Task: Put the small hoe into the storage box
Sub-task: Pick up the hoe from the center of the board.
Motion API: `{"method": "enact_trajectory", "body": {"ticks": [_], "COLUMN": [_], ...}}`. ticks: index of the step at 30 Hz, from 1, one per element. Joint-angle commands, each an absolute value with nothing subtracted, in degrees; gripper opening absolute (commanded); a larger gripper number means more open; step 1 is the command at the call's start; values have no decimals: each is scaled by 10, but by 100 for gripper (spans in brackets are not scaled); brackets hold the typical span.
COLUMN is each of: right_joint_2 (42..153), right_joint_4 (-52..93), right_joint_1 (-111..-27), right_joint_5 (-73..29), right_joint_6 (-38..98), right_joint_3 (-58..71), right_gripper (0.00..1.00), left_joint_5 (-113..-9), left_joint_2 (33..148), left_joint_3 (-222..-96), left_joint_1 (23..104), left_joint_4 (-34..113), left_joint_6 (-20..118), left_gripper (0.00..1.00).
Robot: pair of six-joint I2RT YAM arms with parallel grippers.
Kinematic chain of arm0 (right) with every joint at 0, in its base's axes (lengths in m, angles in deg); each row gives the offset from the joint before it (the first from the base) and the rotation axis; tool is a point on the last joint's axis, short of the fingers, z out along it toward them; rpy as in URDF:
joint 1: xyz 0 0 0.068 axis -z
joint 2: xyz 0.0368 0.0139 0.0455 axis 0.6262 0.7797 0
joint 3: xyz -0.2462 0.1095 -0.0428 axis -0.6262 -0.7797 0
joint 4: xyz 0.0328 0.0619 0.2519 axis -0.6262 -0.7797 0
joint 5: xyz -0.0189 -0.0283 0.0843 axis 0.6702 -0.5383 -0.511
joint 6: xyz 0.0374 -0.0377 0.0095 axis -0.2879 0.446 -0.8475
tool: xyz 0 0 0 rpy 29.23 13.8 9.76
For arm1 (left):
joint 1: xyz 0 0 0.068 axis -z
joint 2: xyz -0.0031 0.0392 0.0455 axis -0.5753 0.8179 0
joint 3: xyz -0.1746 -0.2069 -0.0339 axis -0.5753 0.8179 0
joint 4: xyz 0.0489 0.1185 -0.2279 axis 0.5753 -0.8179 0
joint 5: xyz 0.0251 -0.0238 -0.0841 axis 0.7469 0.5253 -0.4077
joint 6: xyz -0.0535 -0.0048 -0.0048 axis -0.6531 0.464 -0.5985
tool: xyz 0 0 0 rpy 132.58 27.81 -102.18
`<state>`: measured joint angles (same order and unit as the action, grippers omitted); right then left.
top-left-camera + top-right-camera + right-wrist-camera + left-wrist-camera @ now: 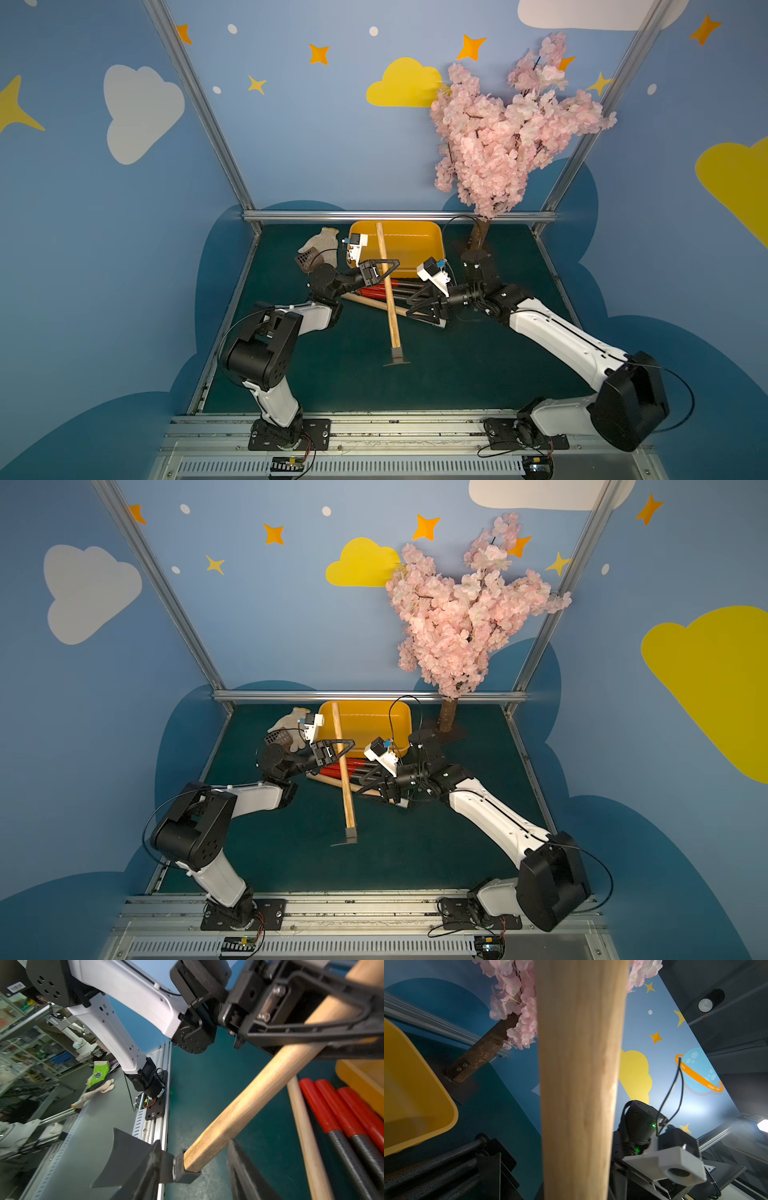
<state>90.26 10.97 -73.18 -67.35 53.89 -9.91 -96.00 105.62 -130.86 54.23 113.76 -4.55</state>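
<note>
- In both top views the left gripper (386, 272) clamps the small hoe (392, 320), pale wooden handle and dark metal blade, at mid-handle.
- The handle tip lies over the shallow yellow-orange plastic storage box (415, 249) at the far edge of the dark green tabletop (478, 374). The blade is outside, towards the middle.
- The right gripper (411, 311) stands just beside the handle.
- Left wrist view: the handle (581, 1084) fills the centre, with the box (415, 1095) beside it.
- Right wrist view: the right fingers (245, 1167) stand apart, gripping nothing.

So the storage box (415, 237) sits at the back middle of the table (478, 374). There's a work glove (322, 245) just left of it and a blossom tree (478, 237) off to its right. A bundle of long-handled tools (370, 291) lies right in front of the box. The small hoe (392, 320) crosses over that bundle, handle end over the box, head toward the front.
</note>
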Motion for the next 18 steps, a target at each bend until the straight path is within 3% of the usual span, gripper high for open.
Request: {"method": "enact_trajectory", "body": {"ticks": [1,18], "right_joint_2": [935,1049], "right_joint_4": [154,251], "right_joint_1": [-729,-750], "right_joint_5": [-735,-755], "right_joint_6": [529,480], "right_joint_3": [-65,-50], "right_gripper": [59,59], "left_joint_5": [-963,-957], "left_joint_2": [1039,1039], "left_joint_3": [-1321,-1358], "left_joint_1": [546,558], "left_joint_4": [1158,1158], "left_joint_6": [-71,-81], "left_gripper": [3,3]}}
